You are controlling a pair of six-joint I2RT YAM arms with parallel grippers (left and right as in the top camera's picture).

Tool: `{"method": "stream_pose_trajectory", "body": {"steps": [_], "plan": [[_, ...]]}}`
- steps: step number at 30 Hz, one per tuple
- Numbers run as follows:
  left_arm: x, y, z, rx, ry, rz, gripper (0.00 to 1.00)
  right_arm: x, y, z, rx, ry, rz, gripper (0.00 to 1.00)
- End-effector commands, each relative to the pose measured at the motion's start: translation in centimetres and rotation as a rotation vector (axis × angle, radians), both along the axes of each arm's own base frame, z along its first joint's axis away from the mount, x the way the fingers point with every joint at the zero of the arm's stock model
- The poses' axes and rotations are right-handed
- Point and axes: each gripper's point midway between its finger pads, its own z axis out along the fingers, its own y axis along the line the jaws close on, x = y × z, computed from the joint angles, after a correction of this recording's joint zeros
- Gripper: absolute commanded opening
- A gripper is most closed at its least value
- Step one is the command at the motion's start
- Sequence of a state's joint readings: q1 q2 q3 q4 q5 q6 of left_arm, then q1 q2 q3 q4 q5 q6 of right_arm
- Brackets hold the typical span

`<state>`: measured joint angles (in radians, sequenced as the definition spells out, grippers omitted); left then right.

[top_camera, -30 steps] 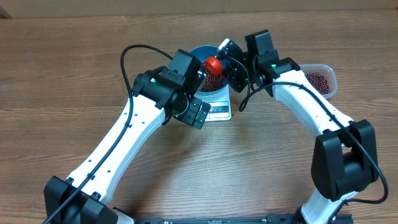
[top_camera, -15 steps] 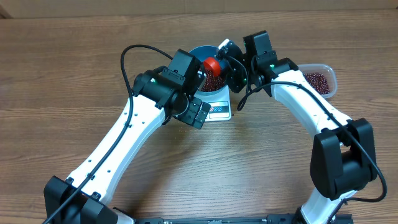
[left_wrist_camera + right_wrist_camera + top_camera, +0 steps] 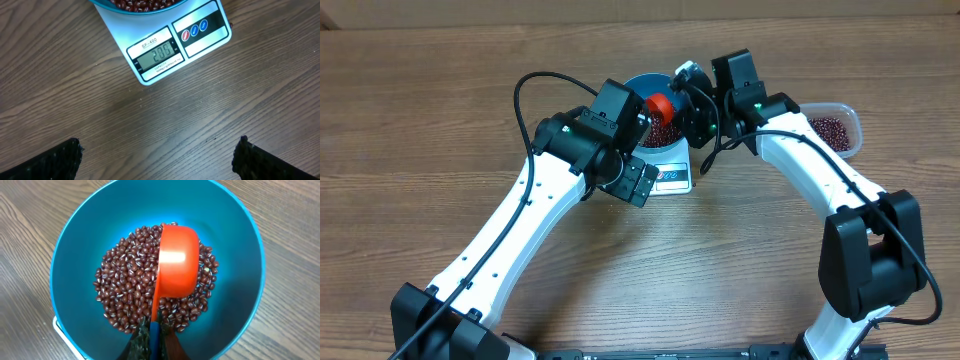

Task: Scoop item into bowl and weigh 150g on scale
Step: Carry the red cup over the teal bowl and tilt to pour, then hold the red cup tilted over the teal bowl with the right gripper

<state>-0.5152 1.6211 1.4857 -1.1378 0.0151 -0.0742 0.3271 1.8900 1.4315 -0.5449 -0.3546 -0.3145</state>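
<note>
Over the bowl point(image 3: 240, 280), right fingers point(image 3: 136, 344) clench the scoop point(image 3: 177, 262); beans point(image 3: 122, 290) should trickle slowly, scale point(image 3: 205, 44) watched; left fingers point(image 3: 55, 160) hang released.

Left side: reaching from lower-left base up to centre, elbow bent, with left gripper point(image 3: 159, 155) spread wide, facing straight down, holding nothing. Right side: arching in from lower-right base, wrist angled down toward centre, with right gripper point(image 3: 152, 342) clamped tight on red scoop point(image 3: 176, 262) handle
</note>
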Motion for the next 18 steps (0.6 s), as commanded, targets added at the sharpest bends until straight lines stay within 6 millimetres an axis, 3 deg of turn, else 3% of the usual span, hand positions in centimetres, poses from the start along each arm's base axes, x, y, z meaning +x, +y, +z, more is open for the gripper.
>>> {"method": "stream_pose_trajectory", "body": {"steps": [1,18], "plan": [[0.0,0.0,0.6,-0.002,-0.019,-0.015,1.00,1.0,0.1,2.7,0.089,-0.009,-0.029,0.04],[0.0,0.0,0.6,-0.002,-0.019,-0.015,1.00,1.0,-1.5,5.6,0.357,0.118,-0.052,0.04]]}}
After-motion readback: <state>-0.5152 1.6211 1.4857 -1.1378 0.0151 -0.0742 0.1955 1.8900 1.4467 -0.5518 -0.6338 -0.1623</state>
